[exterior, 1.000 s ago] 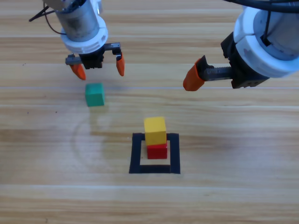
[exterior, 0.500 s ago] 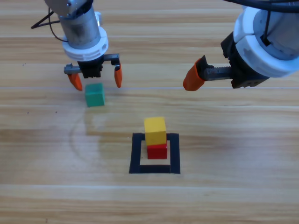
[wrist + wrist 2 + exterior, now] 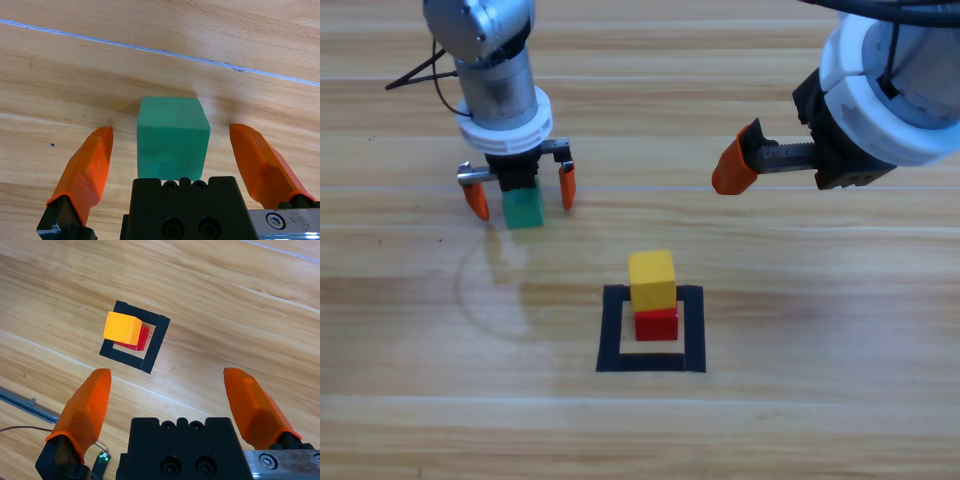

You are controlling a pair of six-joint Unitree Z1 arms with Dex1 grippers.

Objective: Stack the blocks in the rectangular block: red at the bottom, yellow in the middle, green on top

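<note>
The green cube [image 3: 524, 208] [image 3: 172, 138] lies on the table left of the black tape frame [image 3: 651, 361] [image 3: 156, 345]. My left gripper [image 3: 521, 193] [image 3: 172, 140] is open and straddles it, one orange jaw on each side with gaps to the cube. Inside the frame the yellow cube [image 3: 652, 279] [image 3: 121, 327] rests on the red cube [image 3: 658, 324] [image 3: 138, 340]. High at the upper right, well above the table, my right gripper [image 3: 750, 170] [image 3: 172, 387] hangs open and holds nothing.
A black cable [image 3: 418, 72] trails behind the left arm. A metal rail [image 3: 25, 405] and a small board with a green light [image 3: 102, 461] show at the lower left of the right wrist view.
My left gripper has come down and toward the green cube, so its open jaws now flank it. The right arm and the stack have not moved.
</note>
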